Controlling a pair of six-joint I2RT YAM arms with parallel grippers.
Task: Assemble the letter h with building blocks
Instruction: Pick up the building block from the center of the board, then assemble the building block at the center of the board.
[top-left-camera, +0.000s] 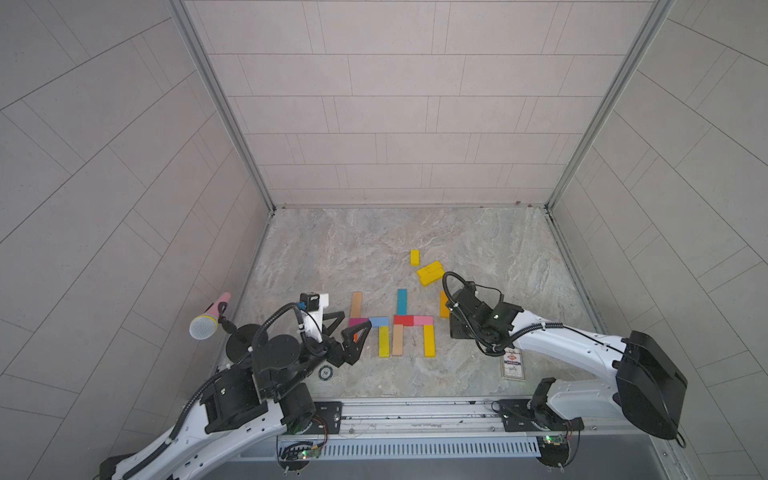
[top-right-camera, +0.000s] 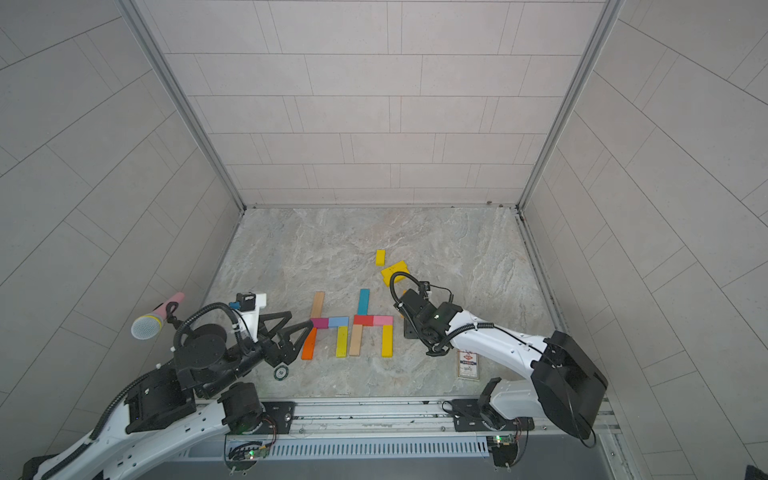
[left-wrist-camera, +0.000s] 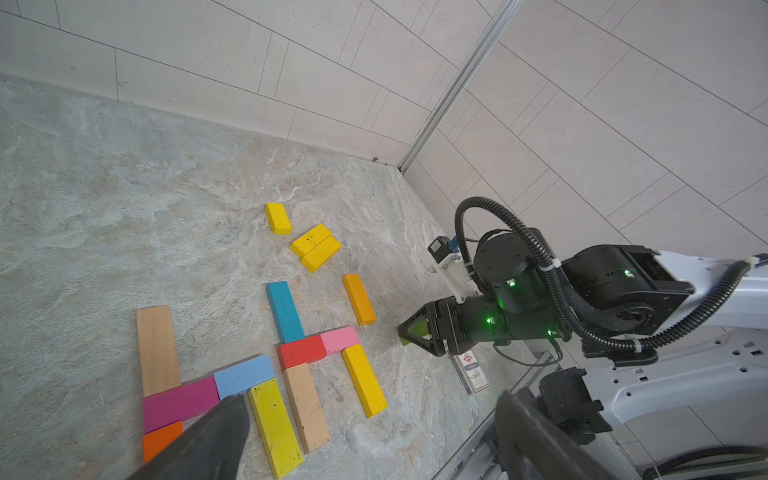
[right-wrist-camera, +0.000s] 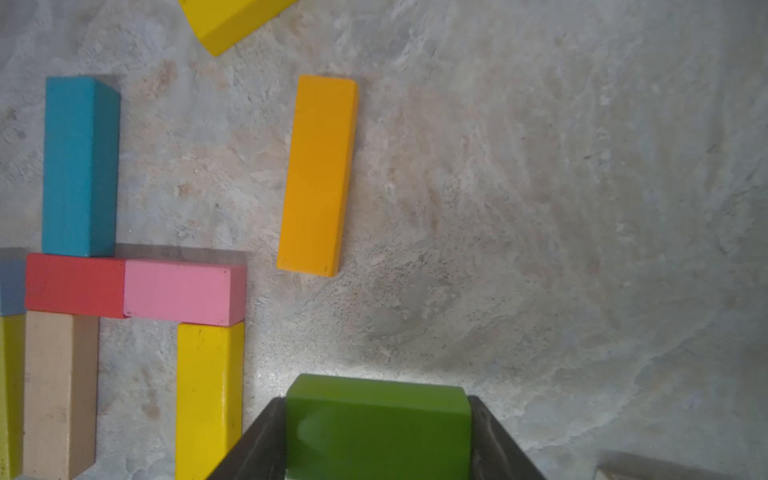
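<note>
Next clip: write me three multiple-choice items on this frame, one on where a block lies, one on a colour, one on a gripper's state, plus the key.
1. The teal block lies:
A) with one end against the red block
B) on the card box
C) stacked on a yellow block

2. The block in the right gripper is:
A) pink
B) green
C) orange

3. The left gripper is:
A) open and empty
B) shut on a magenta block
C) shut on a wooden block

Key:
1 A, its end butts the red block in the right wrist view.
2 B, the green block sits clamped between the fingers.
3 A, both top views show its fingers wide apart, gripping nothing.
</note>
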